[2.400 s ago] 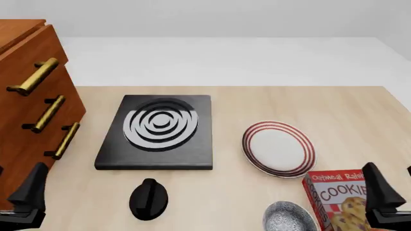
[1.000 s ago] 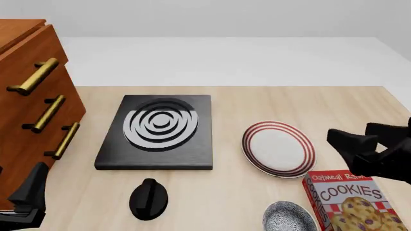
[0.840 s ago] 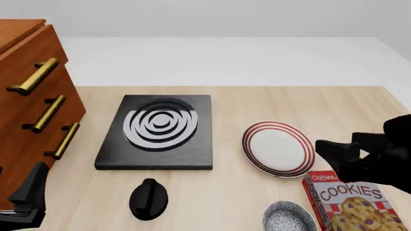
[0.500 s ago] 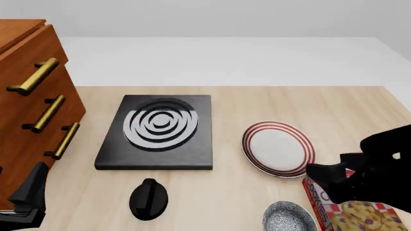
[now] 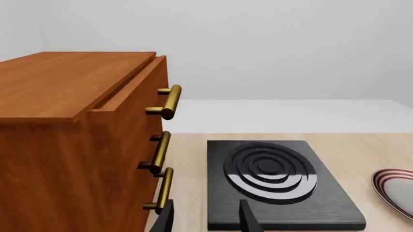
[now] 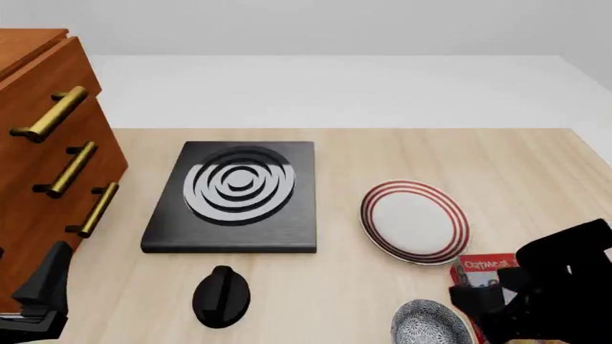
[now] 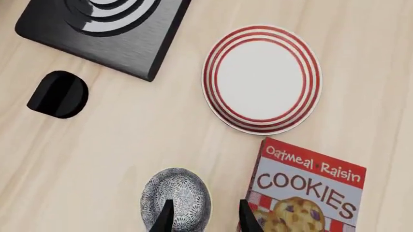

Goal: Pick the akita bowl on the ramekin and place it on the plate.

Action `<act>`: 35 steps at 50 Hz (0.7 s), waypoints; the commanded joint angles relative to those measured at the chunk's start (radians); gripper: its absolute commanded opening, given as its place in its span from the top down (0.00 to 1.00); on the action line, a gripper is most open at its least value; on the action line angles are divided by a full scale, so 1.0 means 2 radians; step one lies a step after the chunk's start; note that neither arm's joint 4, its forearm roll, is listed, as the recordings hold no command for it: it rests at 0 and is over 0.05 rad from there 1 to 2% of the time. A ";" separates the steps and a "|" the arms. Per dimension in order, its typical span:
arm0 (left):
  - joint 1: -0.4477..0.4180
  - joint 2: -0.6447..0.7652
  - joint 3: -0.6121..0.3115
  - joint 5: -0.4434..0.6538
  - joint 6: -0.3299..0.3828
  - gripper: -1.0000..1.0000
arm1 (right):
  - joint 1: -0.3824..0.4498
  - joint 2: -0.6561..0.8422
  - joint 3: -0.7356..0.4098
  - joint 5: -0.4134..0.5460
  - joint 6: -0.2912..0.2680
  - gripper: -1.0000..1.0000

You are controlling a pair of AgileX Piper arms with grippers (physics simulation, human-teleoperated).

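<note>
The akita bowl (image 6: 429, 324), speckled grey, sits at the table's near edge, right of centre. It shows from above in the right wrist view as akita bowl (image 7: 175, 198). The ramekin is hidden from view. Beyond the bowl lies the plate (image 6: 414, 221), white with red rings, also seen as plate (image 7: 261, 79). My right gripper (image 6: 478, 301) hangs open just right of the bowl, over the cookie box. Its fingers (image 7: 166, 217) stand apart, one over the bowl's near side. My left gripper (image 6: 39, 297) rests open at the near left, far from the bowl.
A red cookie box (image 7: 303, 193) lies right beside the bowl. A black square stove (image 6: 234, 193) and a black knob (image 6: 221, 295) sit left of centre. A wooden dresser (image 6: 48, 172) with brass handles fills the left side.
My right arm has swung in from the right edge, coming nearer and lower over the cookie box toward the bowl. The left arm, bowl and plate have not moved.
</note>
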 commanded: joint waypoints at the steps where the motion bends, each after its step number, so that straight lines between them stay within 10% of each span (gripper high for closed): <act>1: 0.000 0.000 0.000 0.000 0.000 0.00 | 0.001 0.003 0.020 -0.005 0.004 0.00; 35: 0.000 0.000 0.000 0.000 0.000 0.00 | 0.000 0.052 0.062 -0.058 0.024 0.00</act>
